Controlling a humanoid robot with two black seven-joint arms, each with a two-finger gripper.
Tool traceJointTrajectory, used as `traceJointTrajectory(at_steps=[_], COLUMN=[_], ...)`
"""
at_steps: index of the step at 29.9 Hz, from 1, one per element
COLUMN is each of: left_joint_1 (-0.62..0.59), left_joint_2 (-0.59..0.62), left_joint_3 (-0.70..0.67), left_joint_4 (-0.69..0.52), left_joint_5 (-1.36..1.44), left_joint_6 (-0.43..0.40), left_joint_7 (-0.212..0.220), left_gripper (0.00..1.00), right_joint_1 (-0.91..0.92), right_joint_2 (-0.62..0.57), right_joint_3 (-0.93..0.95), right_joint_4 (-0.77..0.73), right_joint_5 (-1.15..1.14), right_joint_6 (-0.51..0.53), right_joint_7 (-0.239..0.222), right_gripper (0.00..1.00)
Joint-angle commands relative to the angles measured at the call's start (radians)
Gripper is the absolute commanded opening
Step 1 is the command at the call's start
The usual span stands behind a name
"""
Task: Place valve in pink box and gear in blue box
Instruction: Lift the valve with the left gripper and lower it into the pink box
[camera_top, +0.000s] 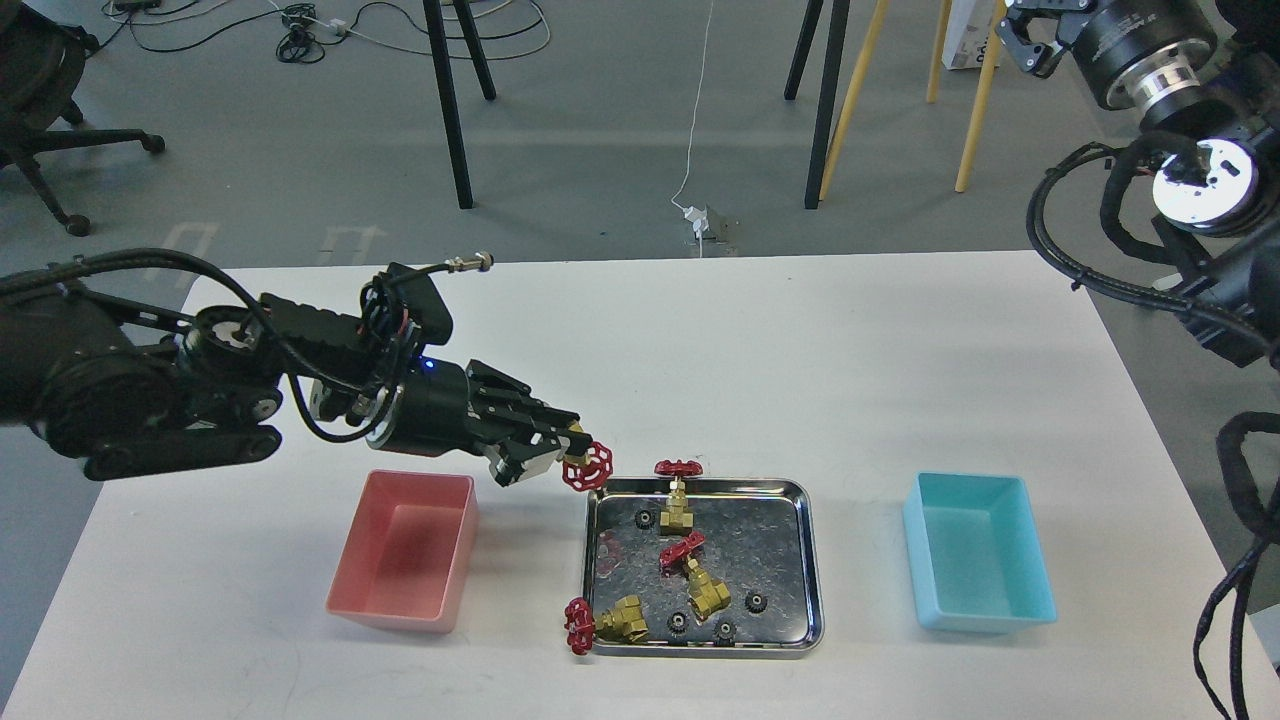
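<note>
A: Item one, far left?
B: Left gripper, fingers clenched on a valve: red handwheel showing, held above the tabletop between the pink box and the steel tray's far-left corner.

A: Next?
B: Pink box, near left, nothing visible inside.

A: Centre?
B: Steel tray. Three valves: one upright at the far rim, one tilted mid-tray, one lying at the near-left corner with its handwheel over the rim. Black gears scattered around them, e.g. one near the right.

A: Right side?
B: Blue box, well apart from the tray, nothing visible inside.

A: Last?
B: Right gripper, raised at the far right, off the tabletop; its fingers are released.
</note>
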Motion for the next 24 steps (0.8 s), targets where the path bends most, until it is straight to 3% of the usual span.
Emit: traceJointTrajectory(at_steps=[1, 11, 20, 24], left_joint_1=[-0.084, -0.040, 0.058, 0.106], left_joint_2=[0.139, 0.359, 0.358, 0.348], left_joint_3=[0.003, 0.020, 0.011, 0.005], left_joint_4=[-0.110, -0.174, -0.158, -0.096], left_joint_5=[0.003, 0.252, 0.324, 0.332], left_joint_6=[-0.016, -0.065, -0.066, -0.066], left_joint_7=[0.000, 0.000, 0.000, 0.000], left_gripper=[0.19, 0.20, 0.20, 0.20], right_joint_1=[0.009, -0.007, -0.030, -0.038], right_joint_2=[0.033, 0.039, 0.013, 0.013], right_joint_3=[0.001, -0.005, -0.002, -0.001], right_joint_4=[-0.001, -0.001, -0.001, -0.001], right_joint_5=[0.000, -0.002, 0.000, 0.000], right_joint_6=[0.000, 0.000, 0.000, 0.000], right_joint_7=[-0.001, -0.001, -0.003, -0.001], right_gripper=[0.99, 0.99, 0.99, 0.99])
